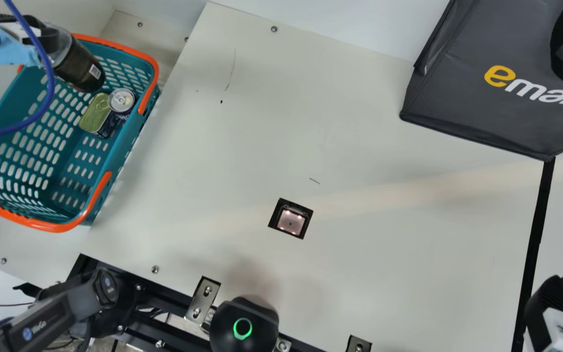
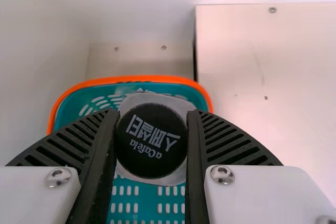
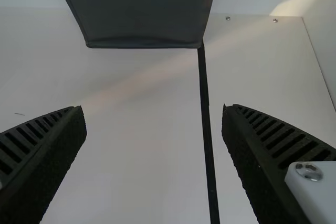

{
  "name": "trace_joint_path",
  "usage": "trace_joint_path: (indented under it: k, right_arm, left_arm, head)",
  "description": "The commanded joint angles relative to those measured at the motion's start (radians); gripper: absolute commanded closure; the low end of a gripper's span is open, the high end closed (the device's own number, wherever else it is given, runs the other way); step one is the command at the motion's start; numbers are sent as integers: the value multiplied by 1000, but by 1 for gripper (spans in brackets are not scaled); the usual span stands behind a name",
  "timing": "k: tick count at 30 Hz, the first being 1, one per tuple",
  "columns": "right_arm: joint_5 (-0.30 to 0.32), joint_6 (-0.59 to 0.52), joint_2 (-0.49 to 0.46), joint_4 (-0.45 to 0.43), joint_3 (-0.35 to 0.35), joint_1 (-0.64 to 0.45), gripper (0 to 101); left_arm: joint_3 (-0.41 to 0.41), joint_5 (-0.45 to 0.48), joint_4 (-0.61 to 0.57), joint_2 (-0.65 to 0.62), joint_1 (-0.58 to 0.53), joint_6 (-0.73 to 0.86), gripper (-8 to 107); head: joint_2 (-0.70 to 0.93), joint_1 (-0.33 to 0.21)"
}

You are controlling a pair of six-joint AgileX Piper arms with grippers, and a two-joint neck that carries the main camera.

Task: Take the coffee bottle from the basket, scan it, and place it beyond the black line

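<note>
- Cream bench, scanner window set in it;
- left end effector pinches the coffee bottle near its cap, at the basket;
- right end effector spread;
- clear the rim first; then face the barcode windowward.

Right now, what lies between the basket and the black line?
In the main view: the lit scanner window, small dark marks, and, farther back, the bag.
</note>
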Motion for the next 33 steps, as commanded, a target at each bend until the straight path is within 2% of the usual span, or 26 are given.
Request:
trace_joint_path:
  k: [1,15,33]
  right_arm:
    - [0,0,0,0,0,0,10]
    - [0,0,0,0,0,0,10]
    - [1,0,0,0,0,0,10]
  left_arm:
    - [-5,6,0,-4,-21,-7,89]
    - [21,20,8,-64,-221,-37,89]
    - [116,-54,45,-112,-549,-87,89]
  head:
    - [2,-26]
    - [2,-26]
    - [2,-26]
